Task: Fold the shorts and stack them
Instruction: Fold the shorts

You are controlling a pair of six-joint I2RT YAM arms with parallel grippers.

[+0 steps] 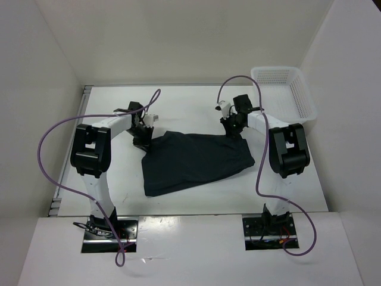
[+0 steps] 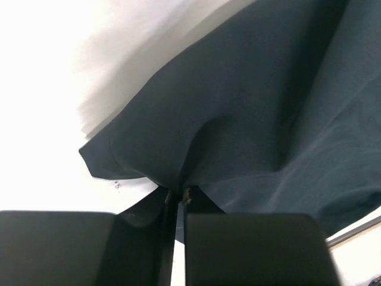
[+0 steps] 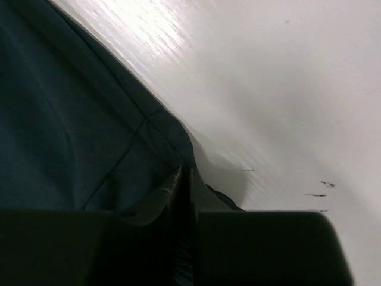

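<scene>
Right now the shorts (image 1: 193, 161) lie spread mid-way across the table (image 1: 300, 185), each far corner pinched in shut jaws — left gripper (image 1: 141, 137), right gripper (image 1: 234, 132) — and since both bites look thin, an uneven pull could slip one corner free and skew the fold.

A white mesh basket (image 1: 305, 98) is sitting at the upper right of the top view, lying at a slant in the far right corner of the white table (image 1: 190, 104). 3 plain white panels are enclosing the table: 1 on the left (image 1: 36, 89), 1 at the back (image 1: 190, 36) and 1 on the right (image 1: 351, 119). A metal strip (image 1: 59, 190) is running along the table's left edge. A white ledge (image 1: 190, 250) is filling the bottom of the frame. In the right wrist view, a few small dark marks (image 3: 321, 189) are showing on the glossy tabletop at lower right.
</scene>
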